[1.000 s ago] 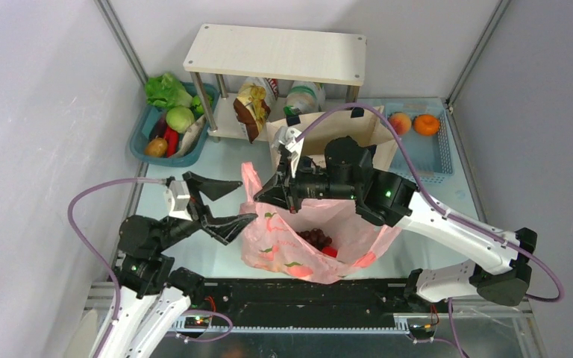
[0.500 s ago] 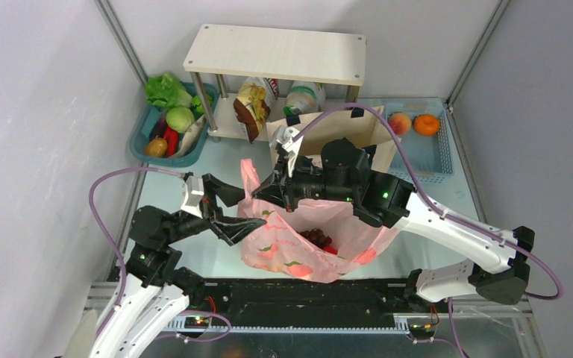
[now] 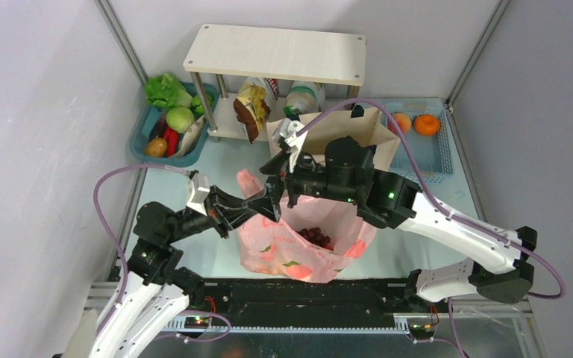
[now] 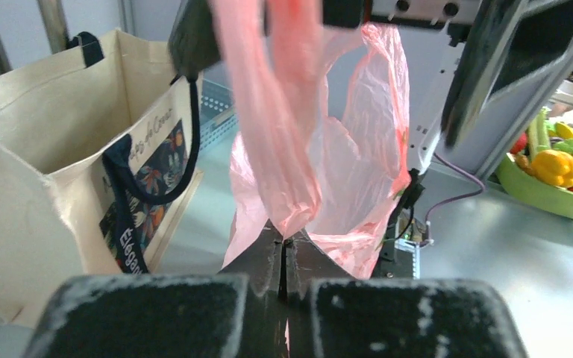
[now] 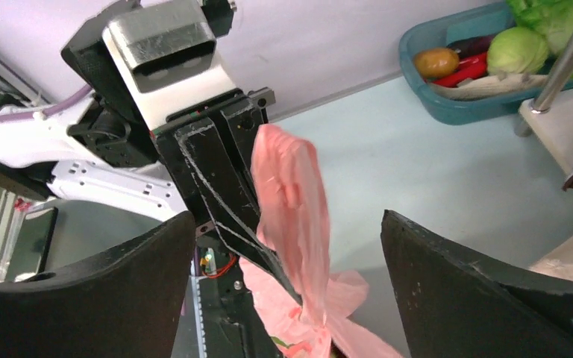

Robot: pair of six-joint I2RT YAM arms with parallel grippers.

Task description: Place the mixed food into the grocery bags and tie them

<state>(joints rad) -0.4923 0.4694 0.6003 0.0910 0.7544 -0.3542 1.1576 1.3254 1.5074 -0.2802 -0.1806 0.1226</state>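
The pink plastic bag [image 3: 298,250] sits at the table's near middle, with dark red grapes [image 3: 315,236] showing in its mouth. One of its handles [image 4: 268,134] stands up as a twisted strip. My left gripper [image 4: 282,240] is shut on the bottom of that strip, where it meets the bag's rim. My right gripper [image 5: 287,216] is open, with its fingers wide on either side of the same handle [image 5: 291,186], just above the left gripper [image 3: 272,206]. The beige canvas tote [image 3: 343,134] stands open behind the right arm. A crisp packet [image 3: 252,108] leans under the shelf.
A white shelf [image 3: 276,52] stands at the back, with a white bottle [image 3: 304,97] under it. A teal basket [image 3: 140,145] of vegetables sits back left. A blue basket [image 3: 425,160] back right holds a peach and an orange. The tote [image 4: 52,149] stands close to the bag.
My left gripper moved right to the bag and shut on its handle. My right gripper, shut on that handle before, has opened. The bag has sagged a little leftward.
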